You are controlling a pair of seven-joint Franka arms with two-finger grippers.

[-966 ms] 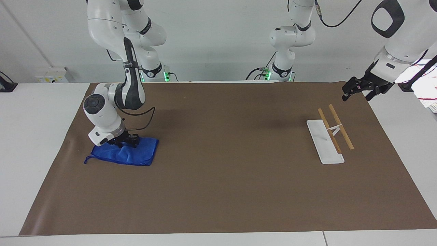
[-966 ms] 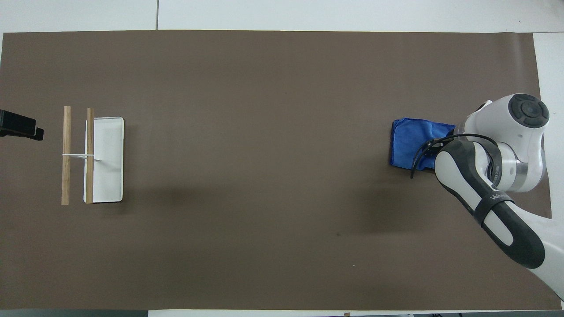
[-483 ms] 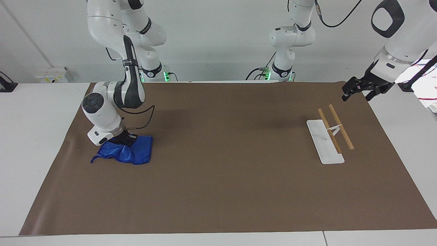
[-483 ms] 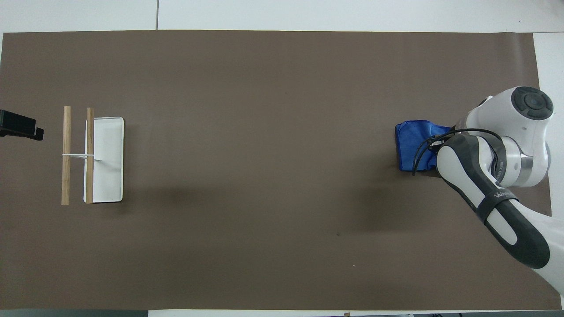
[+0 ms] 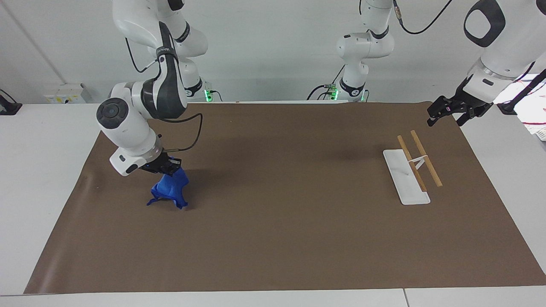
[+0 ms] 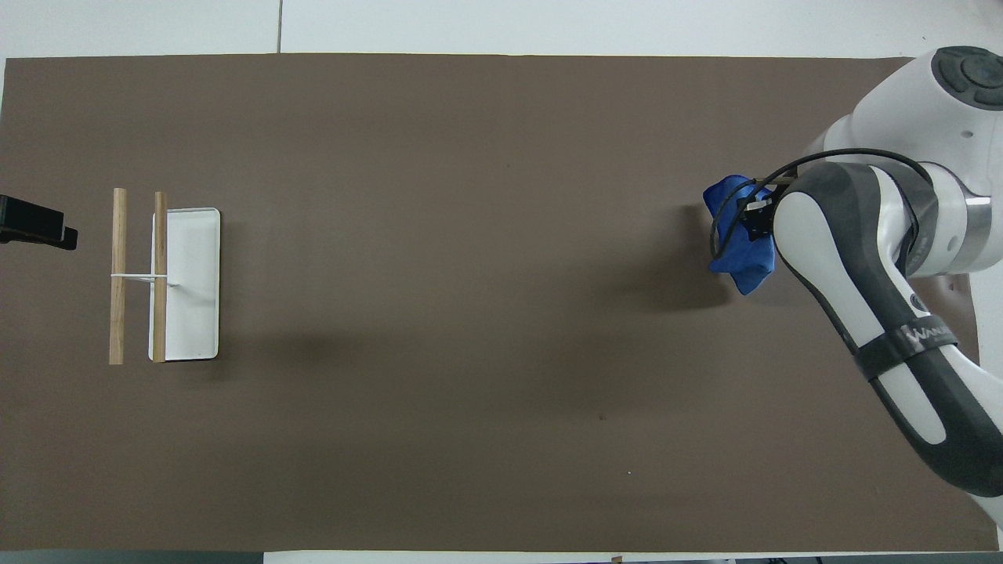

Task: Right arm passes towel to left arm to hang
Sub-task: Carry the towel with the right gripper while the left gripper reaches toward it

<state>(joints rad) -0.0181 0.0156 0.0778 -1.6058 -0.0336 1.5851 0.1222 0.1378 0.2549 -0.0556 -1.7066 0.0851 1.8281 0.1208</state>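
Lifted since before: towel (image 5: 170, 189) bunched in clamped right claw (image 5: 167, 167). Raise clear before crossing toward spread, waiting left claw (image 5: 445, 114).

A brown mat (image 5: 273, 238) is covering the white table (image 5: 38, 170) below a plain white wall (image 5: 273, 47)

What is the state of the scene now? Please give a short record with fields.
towel: blue towel hangs bunched from the right hand, lower end at the brown mat
right hand: right hand shut on the towel
left hand: left hand open, waits by the mat's corner near the rack
rack: wooden-bar rack stands bare
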